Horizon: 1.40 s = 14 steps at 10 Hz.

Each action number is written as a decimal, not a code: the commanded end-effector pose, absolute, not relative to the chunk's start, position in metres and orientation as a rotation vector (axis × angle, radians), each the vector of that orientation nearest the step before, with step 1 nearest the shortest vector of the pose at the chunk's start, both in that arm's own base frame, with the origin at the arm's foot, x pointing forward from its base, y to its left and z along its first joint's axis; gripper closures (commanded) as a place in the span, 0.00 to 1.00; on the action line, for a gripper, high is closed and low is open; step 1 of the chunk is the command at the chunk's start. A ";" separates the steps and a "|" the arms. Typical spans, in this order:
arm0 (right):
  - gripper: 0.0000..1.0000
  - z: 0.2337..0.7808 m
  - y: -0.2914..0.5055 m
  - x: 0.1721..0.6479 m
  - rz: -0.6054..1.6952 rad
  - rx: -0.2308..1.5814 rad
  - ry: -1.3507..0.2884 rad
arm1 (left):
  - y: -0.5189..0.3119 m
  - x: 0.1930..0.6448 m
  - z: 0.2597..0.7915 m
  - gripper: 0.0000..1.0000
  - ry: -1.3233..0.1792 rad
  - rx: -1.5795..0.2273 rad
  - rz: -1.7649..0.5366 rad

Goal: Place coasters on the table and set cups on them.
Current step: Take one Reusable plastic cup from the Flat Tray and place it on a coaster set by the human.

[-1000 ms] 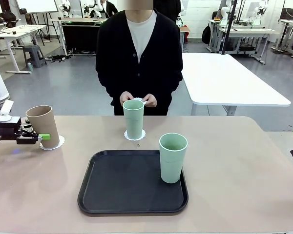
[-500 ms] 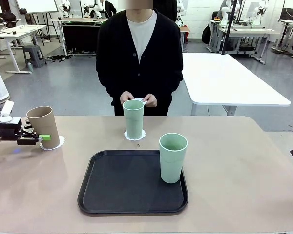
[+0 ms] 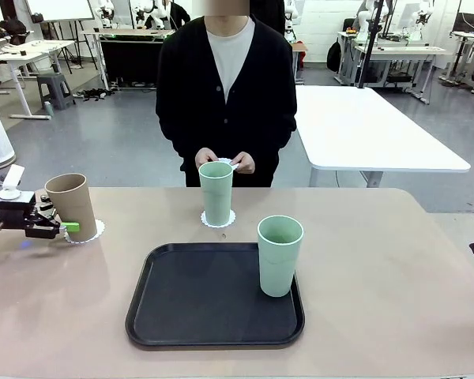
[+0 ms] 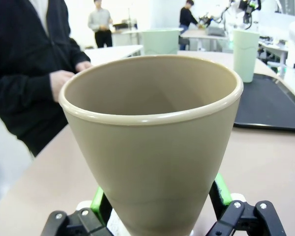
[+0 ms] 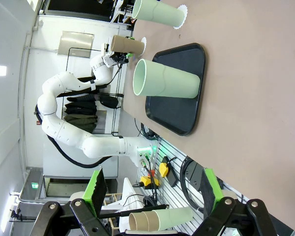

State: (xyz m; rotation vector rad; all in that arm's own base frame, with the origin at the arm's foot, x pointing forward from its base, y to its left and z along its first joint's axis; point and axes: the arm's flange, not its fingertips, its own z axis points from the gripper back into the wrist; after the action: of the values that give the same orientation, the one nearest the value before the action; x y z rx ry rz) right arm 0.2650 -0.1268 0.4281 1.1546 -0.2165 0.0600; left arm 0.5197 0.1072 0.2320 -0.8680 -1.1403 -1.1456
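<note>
- Nearest on the beige tabletop (image 3: 379, 308), a black tray (image 3: 189, 304) lies flat. A mint green cup (image 3: 280, 254) stands on its right part, upright, long axis vertical, mouth up and narrow base down.
- At the tabletop's right edge, the right gripper (image 5: 152, 189) is seen with its fingers spread wide and nothing between them.
- Farther back on the left, the brown cup (image 3: 71, 205) stands upright on a white scalloped coaster (image 3: 90, 231), its wide mouth pointing up.
- The left gripper (image 3: 65, 224) is held level at this cup's base, with one green-padded finger on either side of the lower wall. The fingers stand just clear of the cup.
- Beyond the tray, near the tabletop's far edge, a second mint green cup (image 3: 216, 193) stands upright, mouth up, centred on another coaster (image 3: 218, 220).
- Behind that cup's rim, a third coaster (image 3: 224, 162) is held in the person's hands (image 3: 242, 164).
</note>
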 end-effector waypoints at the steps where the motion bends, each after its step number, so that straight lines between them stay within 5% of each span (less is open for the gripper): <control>1: 0.00 0.428 -0.126 0.266 0.066 1.167 -0.228 | 0.110 0.521 0.232 0.00 -1.132 -0.833 -1.196; 14: 0.00 0.428 -0.126 0.266 0.066 1.167 -0.228 | 0.144 0.527 0.234 0.00 -0.982 -0.746 -1.279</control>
State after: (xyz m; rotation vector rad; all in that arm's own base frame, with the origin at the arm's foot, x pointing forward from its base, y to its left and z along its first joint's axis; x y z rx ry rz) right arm 0.2650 -0.1268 0.4281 1.1546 -0.2165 0.0601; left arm 0.5248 0.1386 0.2310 -0.7667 -1.0124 -1.2522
